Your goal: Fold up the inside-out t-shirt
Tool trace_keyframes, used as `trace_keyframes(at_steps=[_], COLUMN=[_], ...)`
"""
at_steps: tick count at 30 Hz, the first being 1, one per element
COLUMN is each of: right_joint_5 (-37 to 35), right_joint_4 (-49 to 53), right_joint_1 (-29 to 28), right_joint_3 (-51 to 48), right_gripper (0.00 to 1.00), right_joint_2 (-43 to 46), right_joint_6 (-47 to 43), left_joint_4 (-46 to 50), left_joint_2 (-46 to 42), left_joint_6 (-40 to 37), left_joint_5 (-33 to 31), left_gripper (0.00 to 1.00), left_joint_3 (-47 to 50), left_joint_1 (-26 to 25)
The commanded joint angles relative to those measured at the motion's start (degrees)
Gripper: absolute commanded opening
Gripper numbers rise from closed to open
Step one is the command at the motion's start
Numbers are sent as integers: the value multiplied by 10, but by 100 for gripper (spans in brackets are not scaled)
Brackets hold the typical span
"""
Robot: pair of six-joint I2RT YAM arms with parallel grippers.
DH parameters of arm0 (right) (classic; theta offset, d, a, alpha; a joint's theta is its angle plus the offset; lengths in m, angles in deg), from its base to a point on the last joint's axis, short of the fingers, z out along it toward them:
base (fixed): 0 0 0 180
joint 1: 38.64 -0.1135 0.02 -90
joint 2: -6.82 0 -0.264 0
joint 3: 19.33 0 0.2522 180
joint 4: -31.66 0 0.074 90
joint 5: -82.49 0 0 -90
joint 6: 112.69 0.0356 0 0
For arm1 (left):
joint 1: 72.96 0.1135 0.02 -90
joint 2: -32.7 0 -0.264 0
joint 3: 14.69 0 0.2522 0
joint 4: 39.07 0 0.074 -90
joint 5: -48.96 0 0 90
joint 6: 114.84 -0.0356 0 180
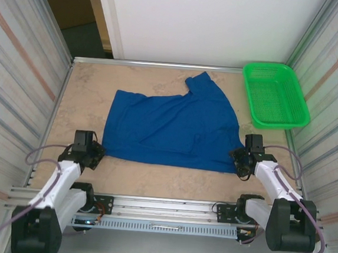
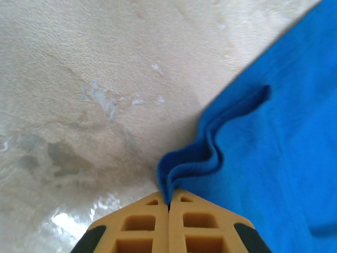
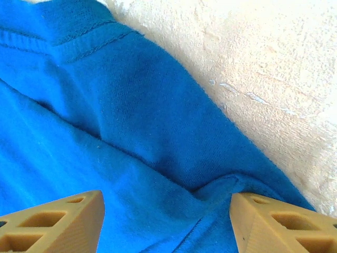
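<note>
Left tool (image 2: 168, 203) clamped on a corner, right tool (image 3: 166, 211) agape: fold not begun.
I see the inside-out t-shirt (image 1: 175, 127) spread on the desk (image 1: 86, 95) just ahead of both tools, its hem ruffle pinched at my left tips; right fingers (image 3: 52, 221) straddle the other corner, gripping nothing. Every fold remains, I judge.

Left hand (image 2: 169, 206) pinched shut on rumpled edge of blue t-shirt (image 2: 279, 142); marbled tabletop (image 2: 95, 79) beside.

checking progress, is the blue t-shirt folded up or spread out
Spread out: the t-shirt lies wide and flat on the table, one sleeve sticking out. Whether it is doubled over, cannot tell.
</note>
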Motion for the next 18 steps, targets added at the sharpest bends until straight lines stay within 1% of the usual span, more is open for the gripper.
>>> trace_keyframes(at_steps=[1, 2, 3, 4, 5, 7, 8, 10, 11, 13, 16, 18], right_joint_5=[-36, -36, -34, -32, -31, -28, -25, -21, -18, -17, -3, 10], right_joint_4=[71, 73, 75, 80, 87, 103, 111, 123, 126, 124, 95, 80], right_joint_1=[7, 8, 8, 8, 8, 7, 6, 4, 2, -3, -11, -19], right_joint_3=[-21, -22, -21, -17, -10, 12, 27, 59, 78, 121, 197, 267], right_gripper=[65, 65, 65, 64, 65, 64, 64, 64, 64, 64, 64, 64], right_joint_2=[7, 11, 17, 22, 31, 55, 69, 91, 99, 98, 48, -24], right_joint_6=[24, 26, 26, 26, 22, 11, 4, -8, -16, -33, -77, -119], left_joint_4=[84, 100, 111, 123, 134, 147, 145, 126, 107, 63, -12, -50], left_joint_2=[-78, -103, -123, -137, -149, -155, -148, -117, -91, -31, 84, 172], left_joint_6=[5, 10, 11, 10, 3, -25, -44, -84, -106, -146, -212, -261], left_joint_5=[5, 5, 4, -1, -11, -38, -51, -65, -66, -64, -37, -17], left_gripper=[0, 1, 19, 33, 42, 53, 55, 57, 60, 62, 65, 68], left_joint_3=[25, 31, 33, 30, 22, -6, -24, -62, -82, -119, -183, -242], left_joint_1=[4, 4, 5, 5, 4, 4, 5, 4, 4, 4, 4, 5])
